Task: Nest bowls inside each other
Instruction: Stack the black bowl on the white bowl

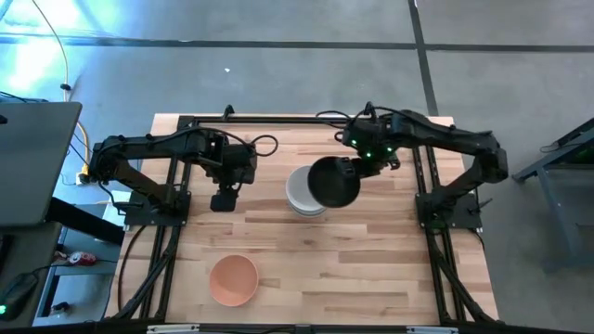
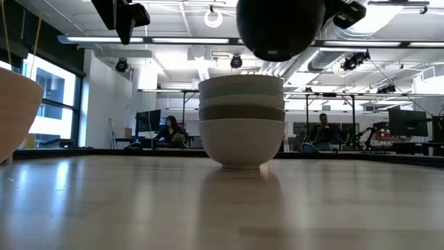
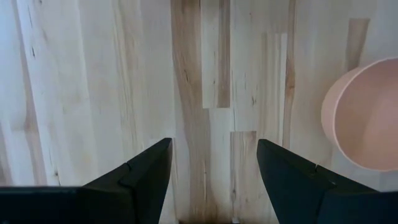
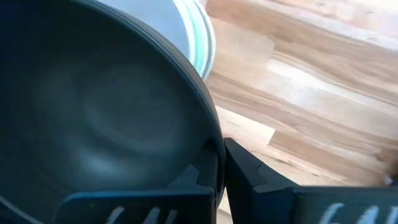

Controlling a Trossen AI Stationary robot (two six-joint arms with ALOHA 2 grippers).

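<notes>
A stack of nested bowls (image 2: 241, 125) stands on its base at the table's middle, white at the bottom, olive-grey and mint green above; it also shows in the high view (image 1: 302, 193). My right gripper (image 1: 357, 165) carries the black bowl (image 1: 332, 183) in the air just above and right of the stack. The peach bowl (image 1: 233, 279) stands alone near the table's near edge and also shows in the left wrist view (image 3: 364, 115). My left gripper (image 3: 214, 165) hangs open over bare wood, left of the stack (image 1: 223, 199). My right gripper holds the black bowl by its rim (image 4: 214, 158), one finger inside the bowl and one (image 4: 255, 174) outside the wall. The fingers reach in from the table's far right side. The bowl (image 2: 279, 28) is lifted clear, above the stack's top.
The black frame rails run down both sides of the table (image 1: 167, 241). Open wood lies between the stack and the peach bowl (image 2: 14, 114). People sit at desks in the room beyond the table.
</notes>
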